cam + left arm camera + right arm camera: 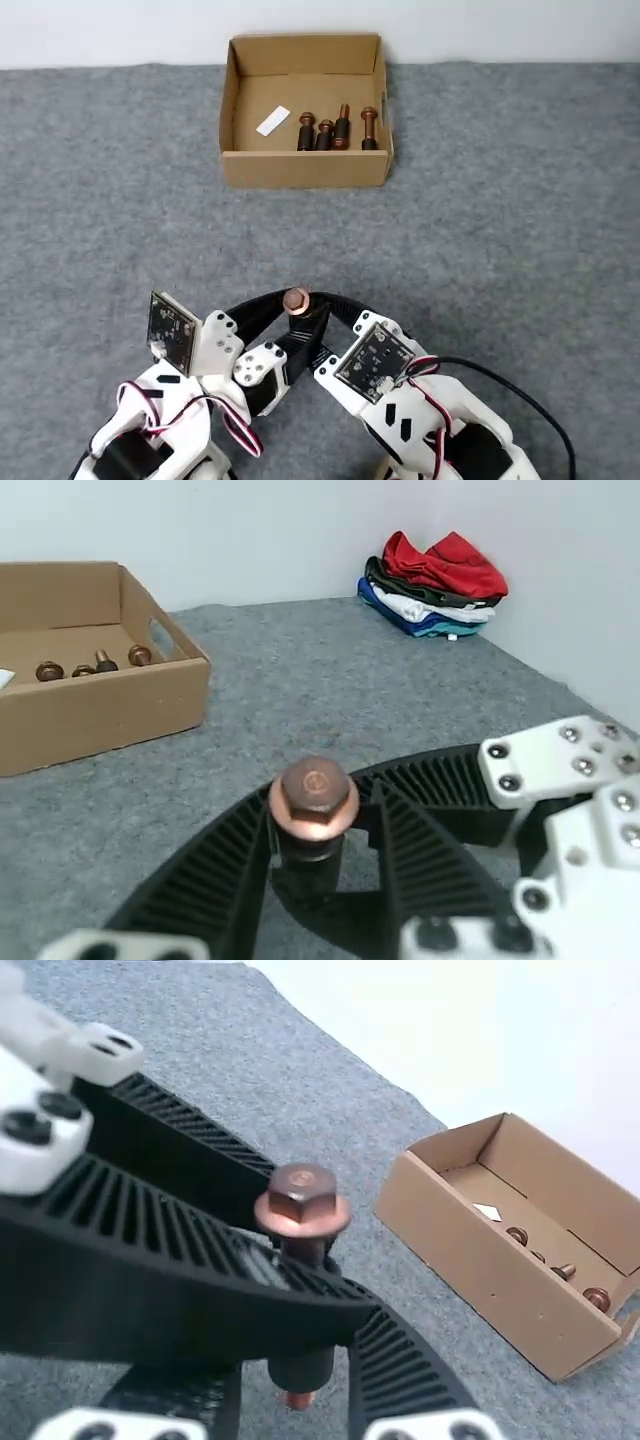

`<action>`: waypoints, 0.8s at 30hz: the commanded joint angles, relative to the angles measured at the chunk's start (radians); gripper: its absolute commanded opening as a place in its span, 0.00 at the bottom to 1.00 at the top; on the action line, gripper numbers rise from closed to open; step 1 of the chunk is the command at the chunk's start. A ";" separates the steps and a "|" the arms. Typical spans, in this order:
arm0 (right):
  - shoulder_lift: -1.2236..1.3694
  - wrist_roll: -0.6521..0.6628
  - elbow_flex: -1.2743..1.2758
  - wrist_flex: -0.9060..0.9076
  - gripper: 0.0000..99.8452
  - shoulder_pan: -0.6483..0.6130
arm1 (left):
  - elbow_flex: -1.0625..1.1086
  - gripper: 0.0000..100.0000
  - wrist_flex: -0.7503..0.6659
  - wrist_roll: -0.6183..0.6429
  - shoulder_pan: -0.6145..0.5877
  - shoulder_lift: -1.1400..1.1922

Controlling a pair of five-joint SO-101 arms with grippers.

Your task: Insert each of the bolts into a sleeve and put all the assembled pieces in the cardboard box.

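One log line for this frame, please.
left gripper: opening around sleeved bolt | right gripper: shut on sleeved bolt | cardboard box: four assembled pieces

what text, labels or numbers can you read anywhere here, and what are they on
No readable text.
White paper slip in the brown cardboard box: looks blank.
Mark on the head of the copper-coloured hex bolt: too blurred to read.
Dark circuit boards on the wrists: marks too small.
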 commanded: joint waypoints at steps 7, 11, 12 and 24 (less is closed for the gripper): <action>-0.008 0.012 -0.040 -0.054 0.01 0.010 | -0.041 0.14 0.026 -0.120 -0.118 0.008; -0.008 0.012 -0.040 -0.051 0.01 0.010 | -0.041 0.20 0.029 -0.118 -0.118 0.008; -0.008 0.012 -0.040 -0.051 0.01 0.010 | -0.041 0.20 0.029 -0.118 -0.118 0.008; -0.008 0.009 -0.018 -0.047 0.01 0.015 | -0.176 0.20 0.026 -0.117 -0.126 0.005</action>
